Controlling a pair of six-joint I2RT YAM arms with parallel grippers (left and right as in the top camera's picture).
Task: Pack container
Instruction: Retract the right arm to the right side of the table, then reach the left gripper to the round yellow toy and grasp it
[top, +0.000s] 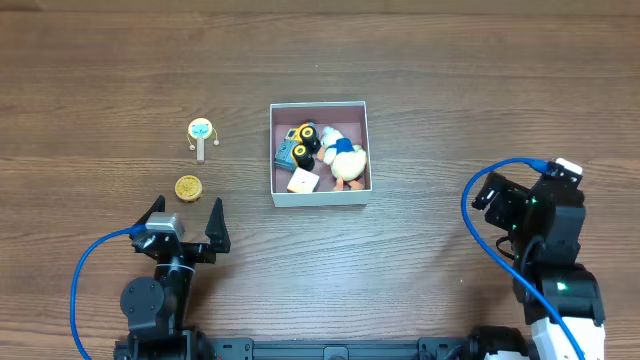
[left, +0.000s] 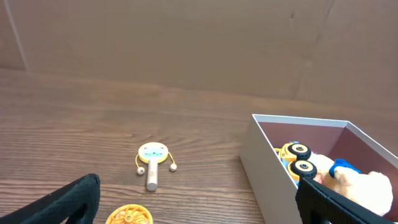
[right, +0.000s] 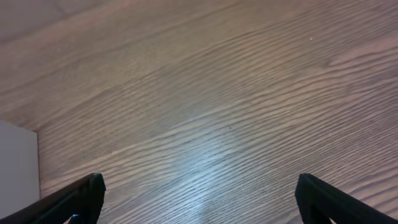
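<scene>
The container (top: 320, 198) is a white-walled square box with a pinkish bottom at the table's middle. It holds a yellow toy truck (top: 300, 138), a plush duck (top: 348, 160) and a small pale block (top: 302, 182). It also shows in the left wrist view (left: 267, 162). A small rattle drum with a wooden handle (top: 202, 134) (left: 153, 160) and an orange round disc (top: 187, 186) (left: 129, 216) lie on the table left of the box. My left gripper (top: 186, 222) (left: 199, 205) is open and empty, just in front of the disc. My right gripper (top: 495, 195) (right: 199, 199) is open and empty, right of the box.
Blue cables run along both arms (top: 85, 275). A pale edge (right: 18, 162) shows at the left of the right wrist view. A brown board wall (left: 186, 43) stands behind the table.
</scene>
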